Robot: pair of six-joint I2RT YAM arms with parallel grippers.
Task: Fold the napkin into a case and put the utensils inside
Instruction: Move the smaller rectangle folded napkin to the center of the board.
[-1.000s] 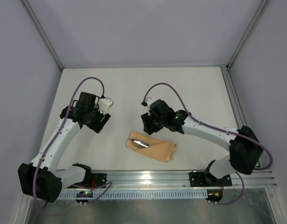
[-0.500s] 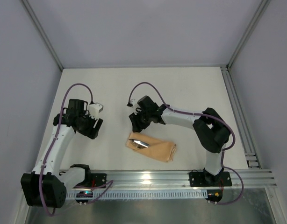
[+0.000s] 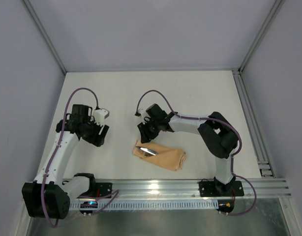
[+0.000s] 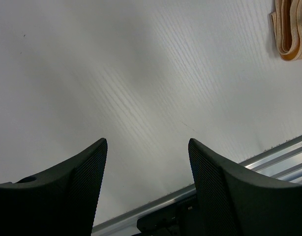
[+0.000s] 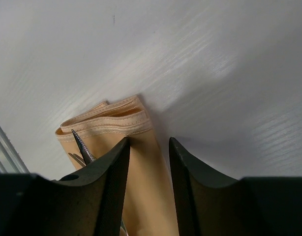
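Nearest me, the aluminium rail (image 3: 190, 184) runs along the front edge of the counter (image 3: 200, 98). Just past it the case (image 3: 166, 157) lies flat: a narrow folded peach strip on a slant, left end a bit farther from the rail than the right.

The utensils (image 3: 147, 150) are at that left end. Top view gives me only a shiny metal glint on the cloth. Right wrist cam fills it in: a serrated blade (image 5: 81, 145) pokes out of the layered, hemmed end, with a second bit of metal beside it. The rest is hidden by cloth and my finger.

The right gripper (image 3: 146, 133) sits over the case's left end, on its far side. From the top its wrist body covers the jaws. Wrist cam shows them partly open with a moderate gap, nothing between the fingers, cloth showing through. I can't tell if the tips touch the cloth.

The left gripper (image 3: 98, 135) is well off to the left, apart from the case. Top view gives no jaw read here either. Its wrist cam shows the jaws wide apart and holding nothing, white counter below. The case's end is in that view's upper right corner and the rail at lower right.

Farther back I see white counter up to the enclosure walls.
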